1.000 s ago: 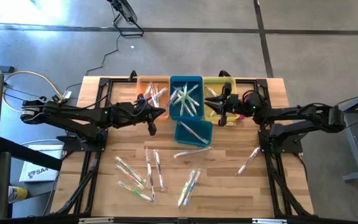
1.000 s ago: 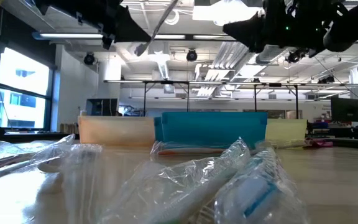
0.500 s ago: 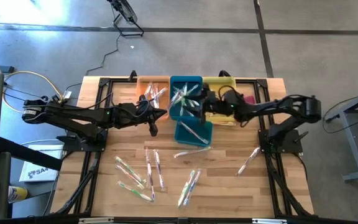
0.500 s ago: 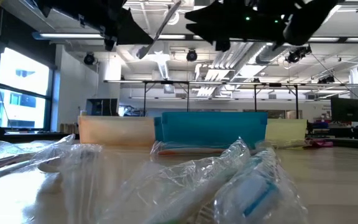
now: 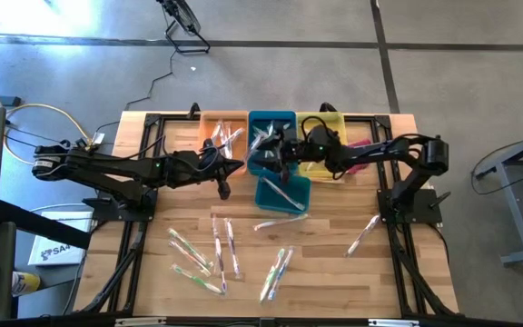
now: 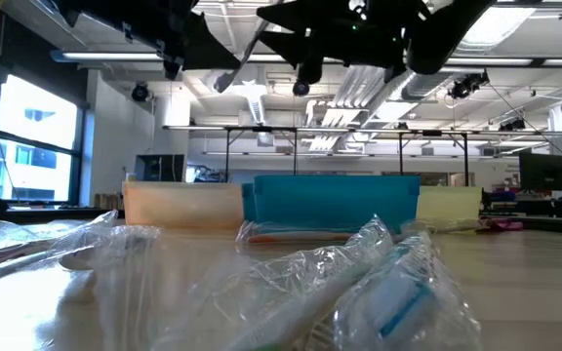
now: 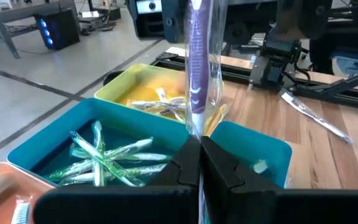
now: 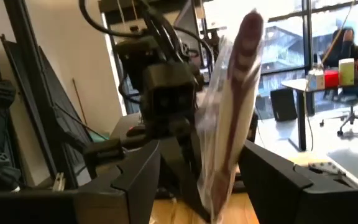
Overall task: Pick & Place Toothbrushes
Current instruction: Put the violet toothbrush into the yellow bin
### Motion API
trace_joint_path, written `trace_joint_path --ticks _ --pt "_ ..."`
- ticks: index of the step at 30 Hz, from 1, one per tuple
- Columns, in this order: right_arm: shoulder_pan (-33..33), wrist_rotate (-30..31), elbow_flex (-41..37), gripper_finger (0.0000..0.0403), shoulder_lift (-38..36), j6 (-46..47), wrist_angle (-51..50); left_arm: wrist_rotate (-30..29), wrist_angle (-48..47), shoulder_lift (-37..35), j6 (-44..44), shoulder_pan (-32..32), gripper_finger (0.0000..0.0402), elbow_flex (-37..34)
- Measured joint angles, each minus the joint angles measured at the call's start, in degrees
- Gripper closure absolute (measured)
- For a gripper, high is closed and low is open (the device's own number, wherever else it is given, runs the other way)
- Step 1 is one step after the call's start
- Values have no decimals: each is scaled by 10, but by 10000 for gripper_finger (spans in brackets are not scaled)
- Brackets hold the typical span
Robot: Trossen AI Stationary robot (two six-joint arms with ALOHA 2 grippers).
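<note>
clear, shiny wrapping marked the purple-handled toothbrush (image 7: 199,68) that your left gripper (image 7: 199,163) pinched upright between closed fingers, out over the table just in front of the orange bin (image 5: 222,133). your right gripper (image 5: 284,154) reached across above the large teal bin (image 5: 271,141), and in the right wrist view a wrapped toothbrush (image 8: 232,106) stood between its two fingers; the fingers looked set apart on either side of the wrapper, and you could not tell for certain whether they pressed it. below the left gripper, the large teal bin held a heap of green-and-white toothbrushes (image 7: 114,158), the yellow bin (image 7: 143,87) beyond it held a few more, and the small teal bin (image 7: 253,152) sat just beside them. further out, loose wrapped toothbrushes (image 5: 218,250) lay scattered over the near half of the wooden table (image 5: 334,272), one (image 5: 363,234) lying apart near the right arm's base. a person sat at a desk in the room beyond.
</note>
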Motion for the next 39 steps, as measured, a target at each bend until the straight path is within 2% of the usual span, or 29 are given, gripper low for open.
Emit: trace_joint_path --ticks 10,13,21,24,31,39 --pt "0 45 11 206 0 -24 -1 0 0 0 0 0 402 0" --pt "0 45 11 233 0 -25 -2 0 0 0 0 0 402 0" --pt "0 44 11 338 0 -29 -2 0 1 0 0 0 402 0" --pt "0 45 11 358 0 -29 -2 0 0 0 0 0 402 0" --pt "0 45 11 350 0 -29 -6 0 0 0 0 0 402 0" --pt "0 45 11 358 0 -29 -8 0 -1 0 0 0 401 0"
